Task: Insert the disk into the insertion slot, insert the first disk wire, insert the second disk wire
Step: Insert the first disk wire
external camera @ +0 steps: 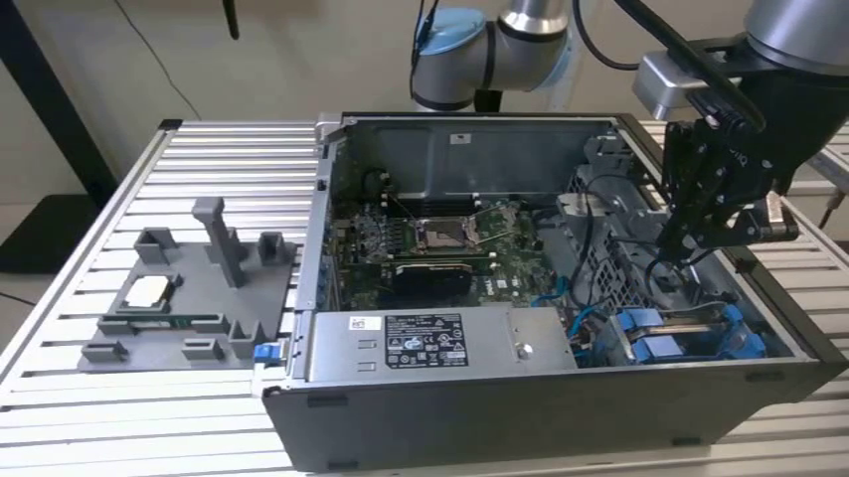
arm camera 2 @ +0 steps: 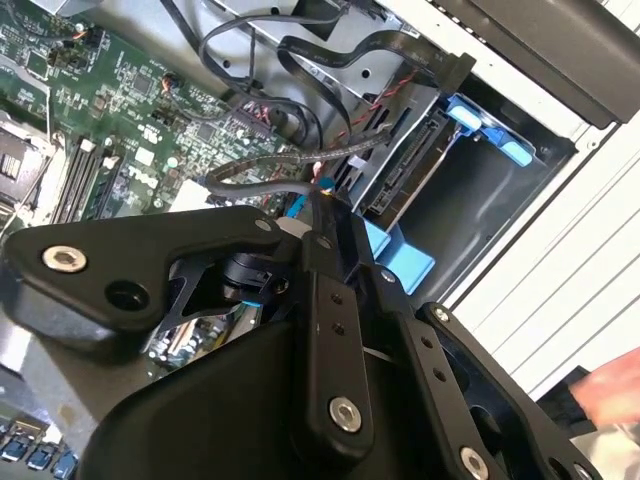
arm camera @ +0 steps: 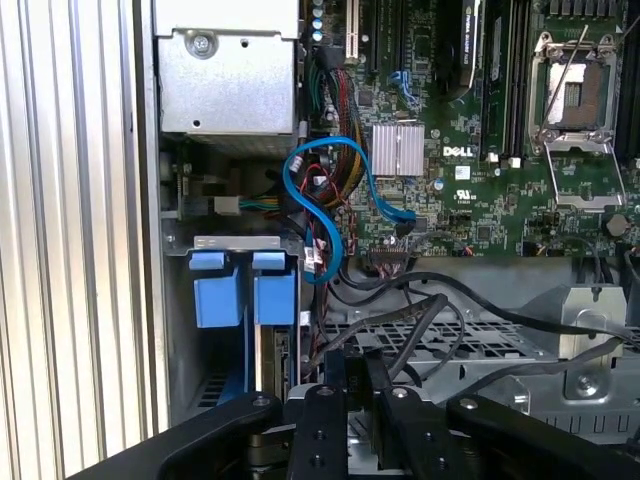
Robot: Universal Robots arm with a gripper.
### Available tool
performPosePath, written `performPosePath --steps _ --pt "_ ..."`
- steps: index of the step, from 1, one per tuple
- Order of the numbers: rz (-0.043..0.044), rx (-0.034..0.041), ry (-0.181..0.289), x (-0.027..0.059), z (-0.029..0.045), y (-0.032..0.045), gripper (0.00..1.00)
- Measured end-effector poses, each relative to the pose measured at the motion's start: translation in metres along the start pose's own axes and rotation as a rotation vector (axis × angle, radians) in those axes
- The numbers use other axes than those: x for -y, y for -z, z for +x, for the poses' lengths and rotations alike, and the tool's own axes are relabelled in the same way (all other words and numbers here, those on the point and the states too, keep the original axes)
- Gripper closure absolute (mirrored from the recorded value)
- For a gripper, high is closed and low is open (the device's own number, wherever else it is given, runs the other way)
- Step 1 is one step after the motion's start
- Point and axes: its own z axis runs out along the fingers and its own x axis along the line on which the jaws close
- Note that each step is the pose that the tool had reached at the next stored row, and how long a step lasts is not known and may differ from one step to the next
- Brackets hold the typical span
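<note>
1. Nearest, along the lower middle of the exterior view, the grey metal box [external camera: 438, 343] with its white sticker lies across the front of the open computer case [external camera: 558, 417].
2. Just to the right of it, toward the exterior view's lower right, is the insertion slot [external camera: 650, 338] with its blue rails. The disk [arm camera 2: 405, 165] appears already seated there. In the second wrist view its connector edge faces outward, and no plug seems to be in it.
3. Above the slot, at the exterior view's middle right, the gripper [external camera: 673, 250] hangs inside the case among loose wires. Its claw is drawn nearly together with only a slim gap, and it most likely pinches a wire. A grey sleeved wire [arm camera 2: 260, 172] passes just beside the tips.
4. I judge the first-wire step to be in hand, with the disk step done. It calls for the plug to be squared to the disk's connector and pushed straight in, clear of the neighbouring cables.
5. Farther back, in the middle of the exterior view, is the green circuit board [external camera: 438, 238].
</note>
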Motion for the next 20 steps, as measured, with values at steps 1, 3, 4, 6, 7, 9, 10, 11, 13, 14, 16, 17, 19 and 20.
performPosePath --steps 1,3,4,6,7,9,10,11,13,14,16,17,19,20 --pt "0.0000 0.0000 0.000 0.0000 0.0000 0.0000 0.81" --pt "0.0000 0.0001 0.000 0.0000 0.0000 0.0000 0.81" --pt "0.0000 0.0002 0.000 0.0000 0.0000 0.0000 0.81" --pt "0.0000 -0.0002 0.000 0.0000 0.0000 0.0000 0.81" --pt "-0.0001 -0.0016 0.000 0.0000 0.0001 -0.0001 0.81" --pt "-0.0009 -0.0127 0.001 0.0008 0.0000 -0.0003 0.81" --pt "-0.0021 -0.0181 0.001 0.0013 0.0000 -0.0004 0.81" --pt "-0.0038 -0.0250 0.001 0.0020 0.0000 -0.0006 0.81" --pt "-0.0076 -0.0388 0.001 0.0035 0.0000 -0.0010 0.81" --pt "-0.0097 -0.0465 0.002 0.0043 0.0001 -0.0012 0.81" --pt "-0.0127 -0.0612 0.002 0.0055 0.0001 -0.0019 0.81" --pt "-0.0137 -0.0668 0.002 0.0060 0.0001 -0.0024 0.81" --pt "-0.0140 -0.0731 0.003 0.0064 0.0003 -0.0034 0.81" --pt "-0.0140 -0.0742 0.003 0.0064 0.0003 -0.0036 0.81"
